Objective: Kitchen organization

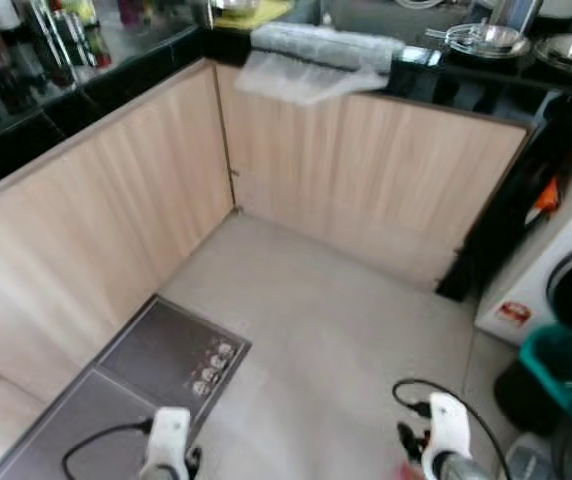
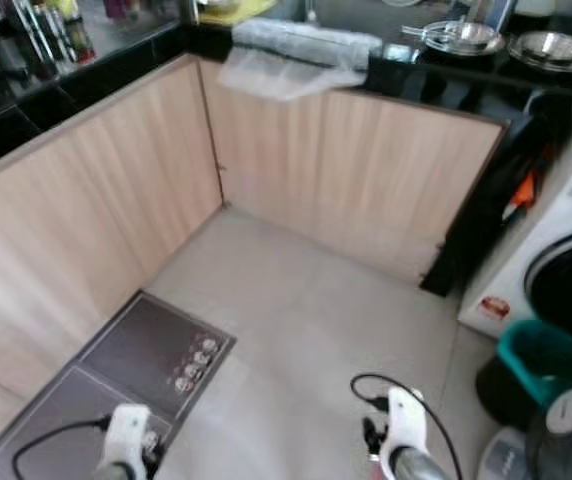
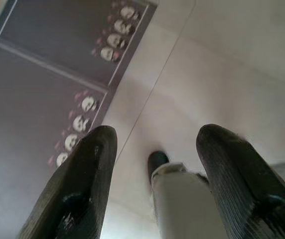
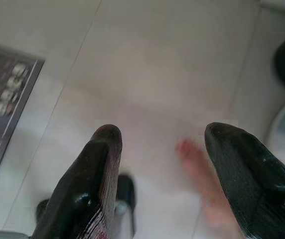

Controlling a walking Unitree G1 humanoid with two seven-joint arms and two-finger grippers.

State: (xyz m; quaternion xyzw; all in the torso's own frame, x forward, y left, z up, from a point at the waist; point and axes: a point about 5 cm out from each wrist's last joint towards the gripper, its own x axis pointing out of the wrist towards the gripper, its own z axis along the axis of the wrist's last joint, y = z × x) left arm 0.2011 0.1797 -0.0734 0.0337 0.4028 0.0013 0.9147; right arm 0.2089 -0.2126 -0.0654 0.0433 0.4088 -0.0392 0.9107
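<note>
I face the inside corner of an L-shaped kitchen counter with a black top and pale wood fronts. On the far counter lie a clear plastic-wrapped bundle and two steel bowls. Bottles stand on the left counter. Both arms hang low over the floor, well short of the counter. My left gripper is open above the edge of a grey floor mat, holding nothing. My right gripper is open over bare pale tiles, also holding nothing.
Two grey mats lie along the left cabinets. A white washing machine stands at the right, a teal bucket and a dark bin before it. A blurred pinkish shape lies on the floor below my right gripper.
</note>
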